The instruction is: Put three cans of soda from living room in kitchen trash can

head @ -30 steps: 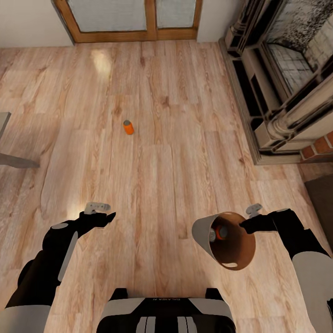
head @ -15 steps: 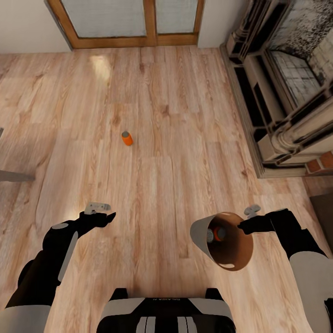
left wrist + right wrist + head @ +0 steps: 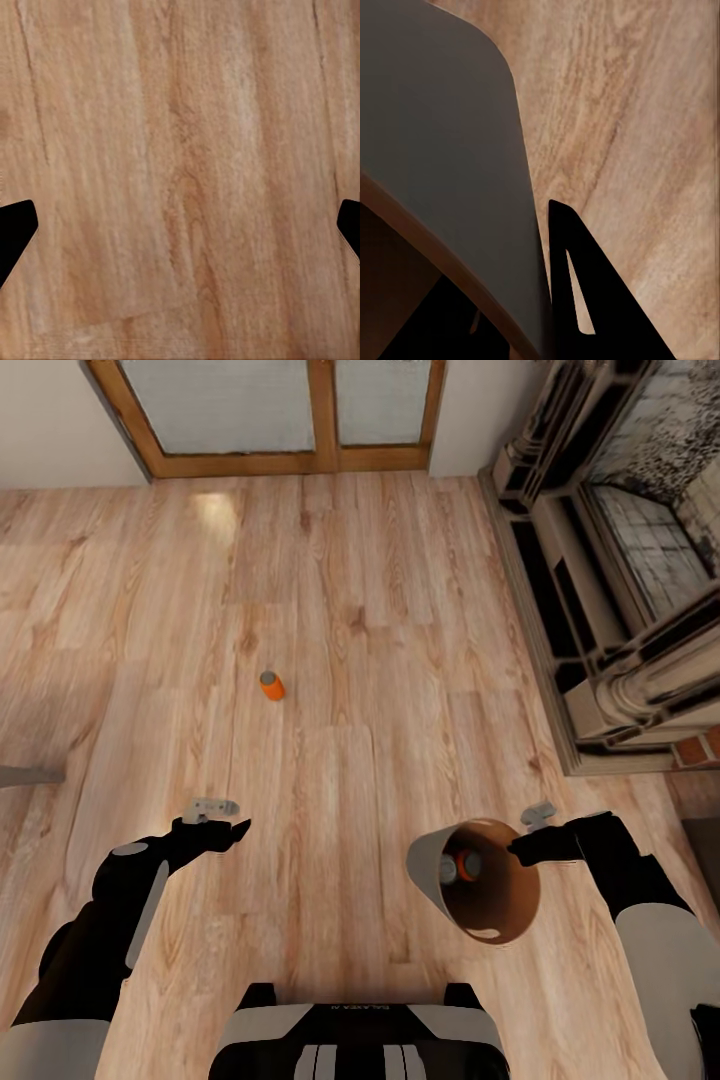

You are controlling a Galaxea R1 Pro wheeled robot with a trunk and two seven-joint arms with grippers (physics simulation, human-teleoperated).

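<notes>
Light wood planks run from the wood-framed glass doors to the fireplace. Mouth up and tilted a little, the trash can hangs from the right gripper, pinched at its rim, two soda cans inside. One soda can stands alone on the floor ahead. Left gripper is spread wide, holding nothing.

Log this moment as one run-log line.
right gripper: shut on trash can rim | cans inside | left gripper: open | soda can: on floor
</notes>
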